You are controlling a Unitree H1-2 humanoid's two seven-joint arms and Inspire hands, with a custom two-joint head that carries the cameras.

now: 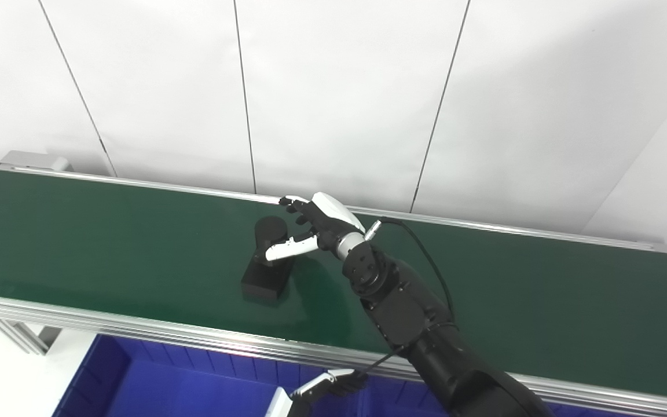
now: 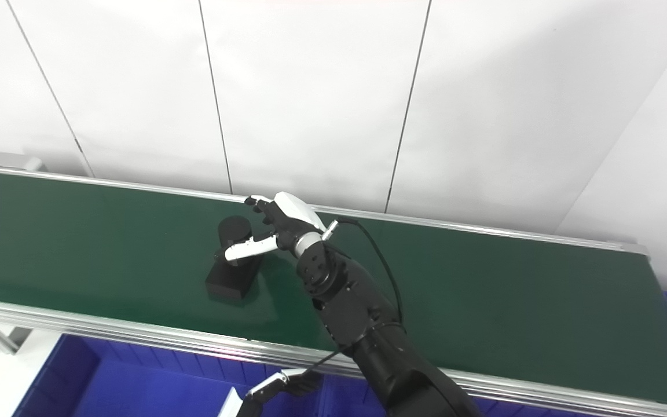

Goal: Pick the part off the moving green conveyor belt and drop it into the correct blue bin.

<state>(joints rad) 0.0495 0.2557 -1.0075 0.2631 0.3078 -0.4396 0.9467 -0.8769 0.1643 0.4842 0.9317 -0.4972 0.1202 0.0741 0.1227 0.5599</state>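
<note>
Your part [image 1: 267, 260] is a black piece on the green conveyor belt [image 1: 107, 243], a little left of the belt's middle and closer to the near rail than the far one. It has a squat rectangular base lying flat on the belt and a round, cylinder-like upper section rising from its far end. The whole thing is matte black, so you cannot make out finer surface detail.

Your right hand [image 1: 316, 229] is right at that upper section. Its fingers [image 1: 294, 204] are spread and curled loosely above and beyond the cylinder, with the white-tipped thumb [image 1: 290, 248] stretched across the near side of the part, level with where the cylinder meets the base. The hand is unclenched and brackets the part rather than squeezing it; whether the thumb actually touches the black surface you cannot tell from these views. The black forearm [image 1: 403, 307] climbs from the lower right, crosses the near aluminium rail [image 1: 136, 327] and angles up and left over the belt, a black cable [image 1: 426, 255] looping off the wrist.

Your left hand [image 2: 278, 385] only peeks in at the bottom edge, below the near rail and over the blue bin [image 1: 154, 388]. Its fingers look loosely curled with nothing in them.
</note>
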